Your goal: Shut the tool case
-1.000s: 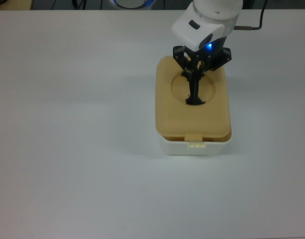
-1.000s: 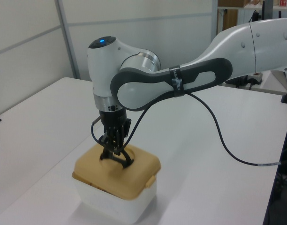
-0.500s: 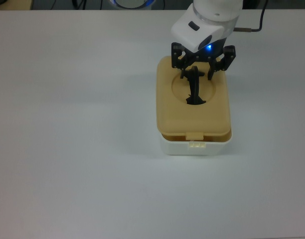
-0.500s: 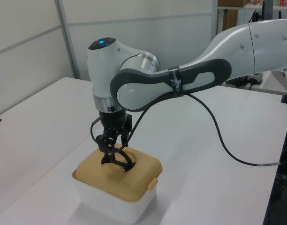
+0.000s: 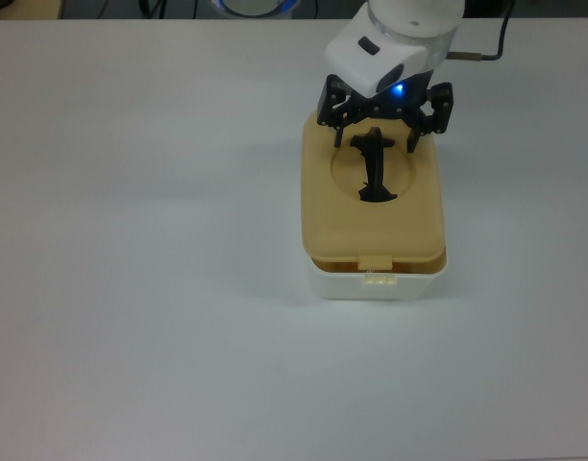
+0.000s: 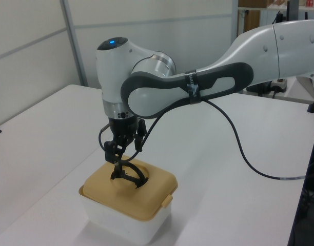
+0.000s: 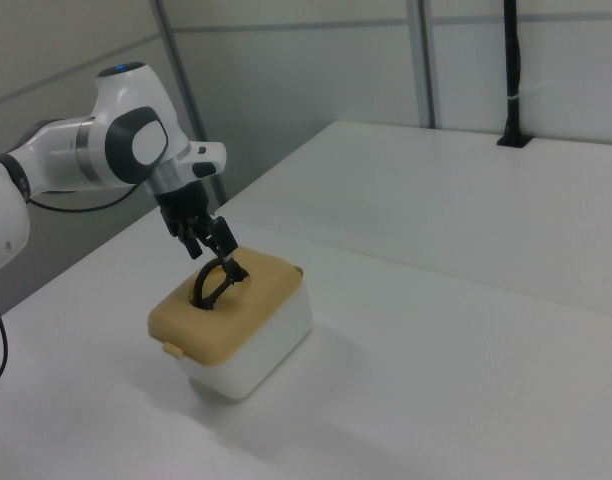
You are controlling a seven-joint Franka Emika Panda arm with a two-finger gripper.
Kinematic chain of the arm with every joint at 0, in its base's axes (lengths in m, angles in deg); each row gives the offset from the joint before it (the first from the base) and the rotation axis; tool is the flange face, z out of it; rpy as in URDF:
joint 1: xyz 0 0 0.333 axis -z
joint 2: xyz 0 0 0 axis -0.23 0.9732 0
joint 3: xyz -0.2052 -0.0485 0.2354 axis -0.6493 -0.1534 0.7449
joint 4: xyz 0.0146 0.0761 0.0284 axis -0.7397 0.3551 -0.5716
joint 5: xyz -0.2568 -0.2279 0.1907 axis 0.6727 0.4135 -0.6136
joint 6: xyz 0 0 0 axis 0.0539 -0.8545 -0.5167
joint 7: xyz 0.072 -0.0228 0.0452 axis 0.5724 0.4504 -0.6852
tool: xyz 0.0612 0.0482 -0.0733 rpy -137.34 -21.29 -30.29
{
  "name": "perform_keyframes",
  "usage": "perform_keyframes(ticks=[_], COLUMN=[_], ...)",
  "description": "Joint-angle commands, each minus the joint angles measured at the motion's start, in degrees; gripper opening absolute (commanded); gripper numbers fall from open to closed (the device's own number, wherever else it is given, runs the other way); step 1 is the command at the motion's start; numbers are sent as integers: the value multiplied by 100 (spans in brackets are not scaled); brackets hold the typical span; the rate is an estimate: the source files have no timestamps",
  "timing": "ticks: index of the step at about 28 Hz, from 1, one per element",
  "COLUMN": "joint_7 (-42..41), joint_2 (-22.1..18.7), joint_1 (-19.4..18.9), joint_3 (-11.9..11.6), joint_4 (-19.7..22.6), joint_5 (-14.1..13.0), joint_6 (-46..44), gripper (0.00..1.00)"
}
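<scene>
the hand [image 5: 381, 128] hangs spread wide, holding nothing, just above the black handle [image 5: 375, 168] that stands up in the round hollow of the tan lid [image 5: 371, 226]. directly below the hand, the lid sits on the white tub [image 5: 376, 283] on the table [image 5: 140, 240].

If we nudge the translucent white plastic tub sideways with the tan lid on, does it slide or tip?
Likely slides: the translucent white plastic tub is squat with a broad flat base on the smooth white table. Probably light, thin-walled. The tan lid may shift; whether it is latched cannot be told.
</scene>
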Motion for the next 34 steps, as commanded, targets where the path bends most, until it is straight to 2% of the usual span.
perform_keyframes(ticks=[1, 2, 6, 16, 24, 34], joint_7=[-179, -267, -495, -1067, -1409, -1823], joint_2=[-104, -130, -227, -579, -763, -922], joint_1=[-33, -33, -41, -33, -24, -6], joint_3=[-132, -228, -335, -844, -1309, -1828], joint_4=[-78, -78, -78, -78, -78, -60], joint_5=[71, 62, 36, -316, -342, -386], joint_6=[-248, -310, -512, -1224, -1558, -1567], gripper=[100, 100, 100, 100, 100, 100])
